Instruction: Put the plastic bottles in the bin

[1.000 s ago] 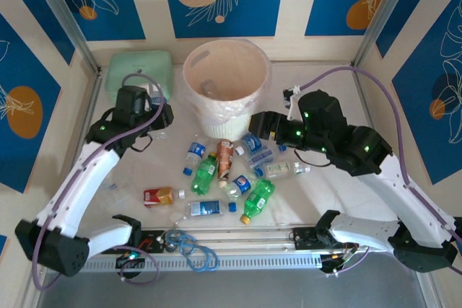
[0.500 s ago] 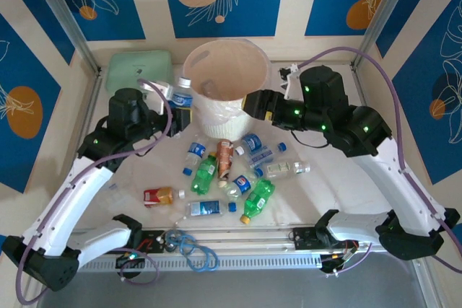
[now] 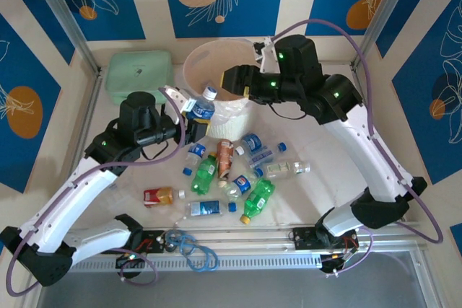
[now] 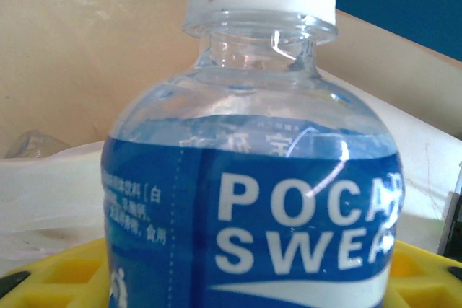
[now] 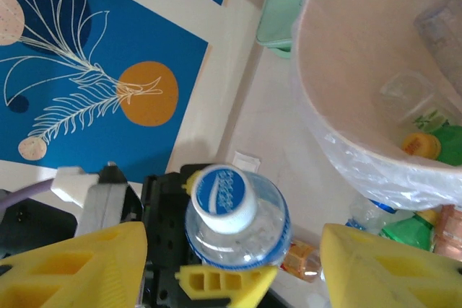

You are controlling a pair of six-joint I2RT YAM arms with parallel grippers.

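Observation:
My left gripper is shut on a clear bottle with a blue label and white cap, held upright just left of the bin's rim. That bottle stands close in the left wrist view, with yellow fingers at its sides. The bin is a round, pale bucket, and a few bottles lie inside it. My right gripper hangs above the bin's opening, open, its yellow fingers wide apart and holding nothing. Below them I see the held bottle. Several more bottles lie on the table in front of the bin.
A mint-green case sits at the back left. A red-labelled bottle lies apart at the left of the pile. A coil of blue cable rests on the front rail. Patterned walls close in the table on three sides.
My left arm has lifted the blue-label bottle and carried it right, up to the bin's rim. My right arm has swung up and left from beside the bin to above it.

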